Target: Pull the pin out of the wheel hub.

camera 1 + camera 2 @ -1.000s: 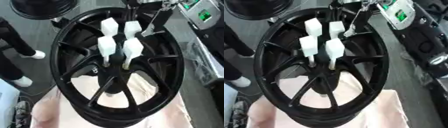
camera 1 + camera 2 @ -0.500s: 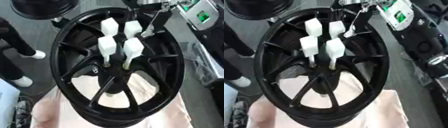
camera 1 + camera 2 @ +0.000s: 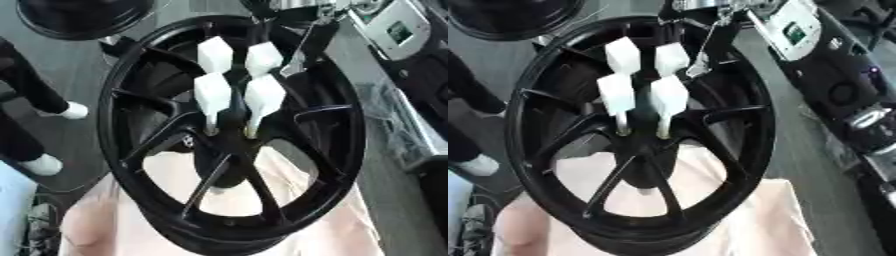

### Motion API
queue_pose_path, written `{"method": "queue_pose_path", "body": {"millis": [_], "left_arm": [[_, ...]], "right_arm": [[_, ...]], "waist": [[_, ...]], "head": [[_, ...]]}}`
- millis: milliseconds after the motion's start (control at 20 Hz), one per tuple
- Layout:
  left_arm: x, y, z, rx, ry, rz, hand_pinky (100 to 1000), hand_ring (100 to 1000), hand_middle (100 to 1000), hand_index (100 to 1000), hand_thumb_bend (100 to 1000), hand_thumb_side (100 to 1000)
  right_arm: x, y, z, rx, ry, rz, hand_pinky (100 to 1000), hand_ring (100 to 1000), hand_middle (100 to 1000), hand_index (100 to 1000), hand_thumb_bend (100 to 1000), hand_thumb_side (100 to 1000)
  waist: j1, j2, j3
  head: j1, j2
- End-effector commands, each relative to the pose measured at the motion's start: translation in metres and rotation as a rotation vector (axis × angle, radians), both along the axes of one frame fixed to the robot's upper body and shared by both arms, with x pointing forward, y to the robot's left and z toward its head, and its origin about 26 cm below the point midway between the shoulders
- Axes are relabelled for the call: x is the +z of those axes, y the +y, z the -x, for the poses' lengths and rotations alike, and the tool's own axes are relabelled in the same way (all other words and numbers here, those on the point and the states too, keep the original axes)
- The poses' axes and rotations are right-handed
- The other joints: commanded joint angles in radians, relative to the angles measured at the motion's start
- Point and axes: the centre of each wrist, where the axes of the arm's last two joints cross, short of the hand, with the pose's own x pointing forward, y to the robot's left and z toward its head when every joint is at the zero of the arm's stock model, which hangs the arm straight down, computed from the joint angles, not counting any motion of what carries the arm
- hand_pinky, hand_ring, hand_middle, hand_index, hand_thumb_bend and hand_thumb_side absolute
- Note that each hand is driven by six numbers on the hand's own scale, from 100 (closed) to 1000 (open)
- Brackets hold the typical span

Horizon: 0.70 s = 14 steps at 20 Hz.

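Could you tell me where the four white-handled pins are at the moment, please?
The four white-handled pins stand clustered in the hub of the black spoked wheel, centre of the left eye view, above the pale pink cloth.

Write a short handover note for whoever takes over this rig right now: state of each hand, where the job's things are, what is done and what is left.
Hands: the left hand cannot be made out in either eye view; the right hand is at the back right pin, above the wheel.
Things: the black wheel stands tilted on a pale pink cloth. Four white-headed pins stick out of the hub: two in front, two behind.
Done: nothing visible; all four pins are seated in the hub.
Left: with the right hand already at the back right pin, grasp its white head and pull it out along its stem.
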Motion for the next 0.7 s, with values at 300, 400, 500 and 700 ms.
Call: {"method": "queue_pose_path", "body": {"millis": [300, 400, 500, 700], "left_arm": [[0.012, 0.003, 0.001, -0.003, -0.032, -0.019, 725, 828, 795, 810, 100, 654], [0.012, 0.003, 0.001, -0.002, -0.032, -0.019, 726, 828, 795, 810, 100, 654], [0.012, 0.003, 0.001, -0.002, -0.033, -0.018, 726, 829, 795, 810, 100, 653], [0.012, 0.003, 0.001, -0.003, -0.032, -0.018, 726, 829, 796, 810, 100, 653]], "right_arm": [[0.024, -0.002, 0.010, 0.072, -0.023, 0.002, 738, 540, 334, 514, 362, 100], [0.028, -0.004, 0.012, 0.070, -0.024, -0.015, 740, 532, 319, 501, 375, 100], [0.033, -0.006, 0.014, 0.072, -0.024, -0.041, 743, 524, 308, 491, 382, 100], [0.049, -0.010, 0.023, 0.091, -0.036, -0.104, 751, 510, 294, 480, 398, 100]], "waist": [[0.004, -0.018, -0.002], [0.004, -0.018, -0.002], [0.003, -0.019, -0.002], [0.003, -0.020, -0.003]], "head": [[-0.003, -0.009], [-0.001, -0.009], [-0.001, -0.010], [-0.001, -0.009]]}}
